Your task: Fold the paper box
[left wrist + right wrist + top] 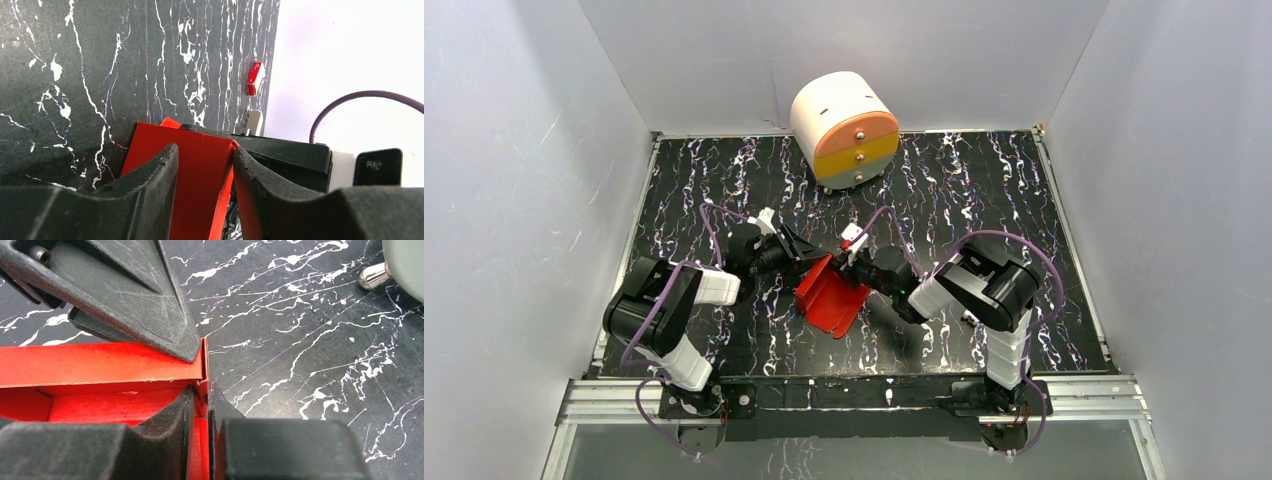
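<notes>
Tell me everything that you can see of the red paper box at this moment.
The paper box is plain bright red thin card, partly folded, with raised walls and its inside open. It is near the middle of the black marbled table. The left gripper holds one panel between its fingers, and the right gripper pinches a thin wall at a corner.

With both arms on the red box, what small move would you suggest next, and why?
Probably, the right end effector should ease its pinched end wall inward to square the corner: the paper box stands half formed, open inside, while the left end effector straddles and steadies its upper panel.
</notes>
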Controlling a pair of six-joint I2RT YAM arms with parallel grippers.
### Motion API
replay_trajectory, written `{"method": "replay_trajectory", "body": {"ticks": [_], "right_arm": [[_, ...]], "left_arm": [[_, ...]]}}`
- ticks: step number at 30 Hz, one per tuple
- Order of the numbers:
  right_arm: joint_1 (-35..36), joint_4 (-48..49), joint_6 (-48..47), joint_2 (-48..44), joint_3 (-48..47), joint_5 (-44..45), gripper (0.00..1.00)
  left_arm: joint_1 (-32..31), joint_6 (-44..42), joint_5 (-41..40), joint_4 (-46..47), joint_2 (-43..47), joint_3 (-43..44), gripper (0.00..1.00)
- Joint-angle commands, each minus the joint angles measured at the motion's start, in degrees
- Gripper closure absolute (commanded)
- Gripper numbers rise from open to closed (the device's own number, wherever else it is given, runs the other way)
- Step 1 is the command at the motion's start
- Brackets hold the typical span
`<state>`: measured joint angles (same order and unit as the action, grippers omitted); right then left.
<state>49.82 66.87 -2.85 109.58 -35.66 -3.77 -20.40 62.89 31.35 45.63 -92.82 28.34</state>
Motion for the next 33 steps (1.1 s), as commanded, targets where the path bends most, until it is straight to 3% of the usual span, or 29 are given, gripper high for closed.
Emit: {"method": "replay_trajectory", "body": {"ticks": [1, 6, 15, 22, 25, 28, 33], "right_arm": [[0.62, 5.09, 2.39, 1.18, -2.94, 4.12, 0.82], [0.62, 1.24, 5.45, 0.15, -3.05, 15.25, 0.84], [1.44, -4.42, 8.17, -0.95, -4.36, 25.22, 0.85], [1.6, 2.0, 5.56, -0.1, -2.44, 16.34, 0.79], [1.55, 1.12, 4.24, -0.19, -2.65, 13.22, 0.81], [1.59, -1.15, 4.58, -0.94, -2.51, 13.86, 0.86], [1.77, -6.48, 5.49, -3.18, -2.26, 16.25, 0.88]], "left_arm": [[-2.84, 3.54, 10.88, 0.74, -1.3, -2.41, 0.6], [-3.12, 3.88, 10.54, 0.88, 0.14, -3.36, 0.61], [-3.98, 5.71, 9.78, 1.96, 1.71, -4.51, 0.61], [-4.38, 5.38, 9.3, 2.1, 0.8, -4.01, 0.62], [-3.79, 5.03, 9.51, 2.16, -0.01, -2.95, 0.61], [-2.27, 4.38, 8.64, 1.22, 0.69, -2.13, 0.57], [-1.58, -1.71, 5.79, -8.12, 2.58, 2.34, 0.52]]}}
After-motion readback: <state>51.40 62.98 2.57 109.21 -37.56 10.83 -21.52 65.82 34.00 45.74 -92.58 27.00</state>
